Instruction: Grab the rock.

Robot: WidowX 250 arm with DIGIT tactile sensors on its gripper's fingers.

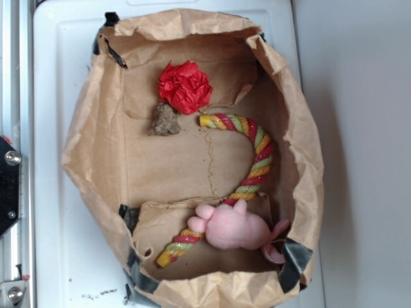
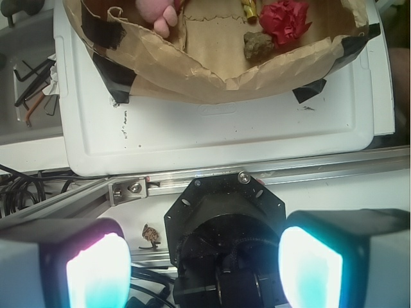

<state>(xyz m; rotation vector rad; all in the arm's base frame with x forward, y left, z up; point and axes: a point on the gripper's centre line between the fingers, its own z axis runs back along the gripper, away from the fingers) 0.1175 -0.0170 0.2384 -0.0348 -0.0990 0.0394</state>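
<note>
The claw [image 2: 204, 269] stands wide apart and empty, its two glowing pads [image 2: 96, 269] at the bottom of the wrist view, well back from the brown paper bag [image 1: 96, 160] that lies opened out on the white tray [image 2: 225, 138]. Inside the bag the rock [image 1: 165, 120] sits on the bag floor, touching the red paper ball [image 1: 185, 86]; a striped rope [image 1: 253, 144] curves nearby toward a pink plush toy [image 1: 234, 230]

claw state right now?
Claw: open, holding nothing, well short of the rock in the paper bag.
</note>
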